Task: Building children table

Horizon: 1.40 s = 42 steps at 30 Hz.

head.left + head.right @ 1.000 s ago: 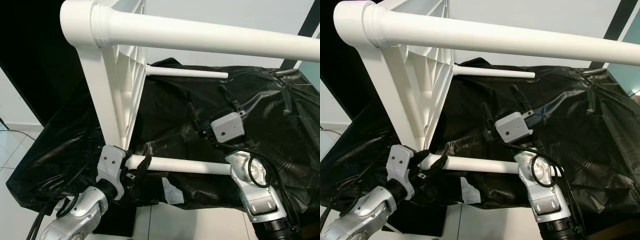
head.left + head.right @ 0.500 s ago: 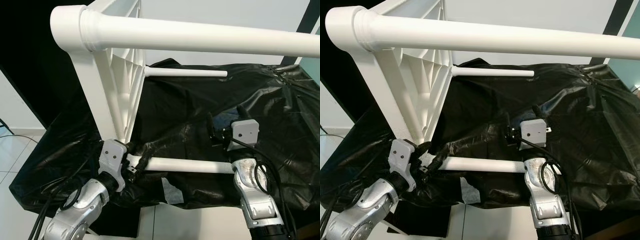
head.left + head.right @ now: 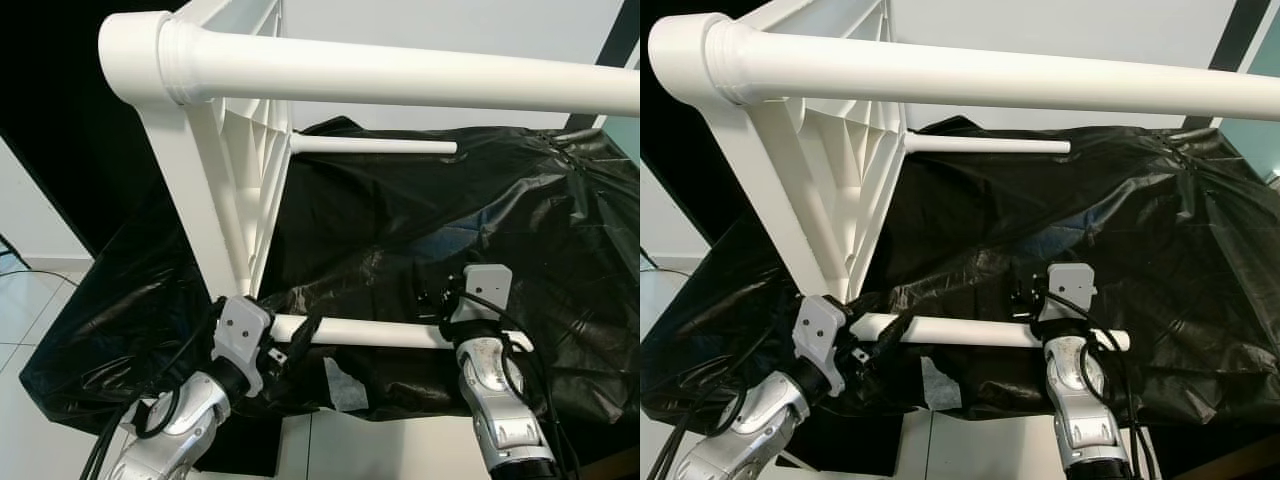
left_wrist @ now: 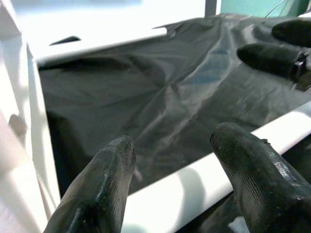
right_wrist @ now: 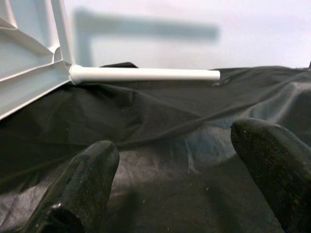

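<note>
Low down, left pincer (image 3: 290,345) open above white table leg (image 3: 370,333), right pincer (image 3: 432,300) open, empty.

arms: your two arms are silver metal, jointed, trailing black cables.
wrist housings: light grey boxes with small dark screws.
left gripper (image 4: 170,189): thick matte black fingers.
right gripper (image 5: 180,184): same black fingers.
</note>
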{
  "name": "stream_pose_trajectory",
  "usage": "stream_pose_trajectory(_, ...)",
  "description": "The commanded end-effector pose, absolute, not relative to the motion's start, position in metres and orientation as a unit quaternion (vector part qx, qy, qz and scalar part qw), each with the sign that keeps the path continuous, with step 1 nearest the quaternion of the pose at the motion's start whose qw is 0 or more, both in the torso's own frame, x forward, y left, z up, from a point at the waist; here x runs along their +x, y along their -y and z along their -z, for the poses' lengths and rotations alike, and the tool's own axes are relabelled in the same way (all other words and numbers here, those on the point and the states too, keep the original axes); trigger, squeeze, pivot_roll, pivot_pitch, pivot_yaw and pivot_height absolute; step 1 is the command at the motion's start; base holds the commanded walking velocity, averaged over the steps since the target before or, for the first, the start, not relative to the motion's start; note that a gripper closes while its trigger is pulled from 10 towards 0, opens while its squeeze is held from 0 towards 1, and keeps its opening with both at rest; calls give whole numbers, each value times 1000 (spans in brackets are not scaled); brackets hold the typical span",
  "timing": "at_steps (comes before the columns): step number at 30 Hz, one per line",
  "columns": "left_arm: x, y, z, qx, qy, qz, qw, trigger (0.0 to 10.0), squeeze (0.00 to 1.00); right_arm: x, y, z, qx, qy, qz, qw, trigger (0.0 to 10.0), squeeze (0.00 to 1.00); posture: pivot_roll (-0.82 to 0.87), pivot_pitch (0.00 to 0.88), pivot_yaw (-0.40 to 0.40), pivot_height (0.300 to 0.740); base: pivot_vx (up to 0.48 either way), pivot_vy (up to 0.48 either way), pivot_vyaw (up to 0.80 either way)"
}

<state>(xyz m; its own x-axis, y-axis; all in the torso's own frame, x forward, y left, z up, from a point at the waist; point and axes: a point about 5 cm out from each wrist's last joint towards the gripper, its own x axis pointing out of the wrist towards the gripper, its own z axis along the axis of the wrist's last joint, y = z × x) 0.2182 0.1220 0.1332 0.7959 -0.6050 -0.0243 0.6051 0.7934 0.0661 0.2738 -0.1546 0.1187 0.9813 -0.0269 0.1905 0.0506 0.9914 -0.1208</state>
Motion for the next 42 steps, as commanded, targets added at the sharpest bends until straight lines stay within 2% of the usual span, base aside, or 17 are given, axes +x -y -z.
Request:
stream_pose_trajectory(1, 213, -119, -126, 44, -12, 384, 922, 10000, 0, 274, 152, -116, -49, 92, 10, 995, 10000, 0, 53, 0, 10, 740, 0, 0, 0)
stream_pose_trajectory(10, 216, -114, -126, 24, -13, 389, 921, 10000, 0, 270, 155, -118, -51, 97, 15, 994, 10000, 0, 30, 0, 15, 740, 0, 0, 0)
stream_pose_trajectory(14, 211, -108, -126, 10, -16, 418, 908, 10000, 0, 264, 154, -121, -42, 105, 13, 994, 10000, 0, 18, 0, 19, 740, 0, 0, 0)
stream_pose_trajectory(32, 211, -108, -125, 2, -31, 434, 900, 10000, 0, 264, 153, -124, -45, 111, 14, 993, 10000, 0, 10, 0, 27, 740, 0, 0, 0)
stream_pose_trajectory(42, 210, -107, -124, -1, -39, 434, 900, 10000, 0, 263, 154, -124, -45, 109, 15, 993, 10000, 0, 10, 0, 29, 740, -275, 0, 0)
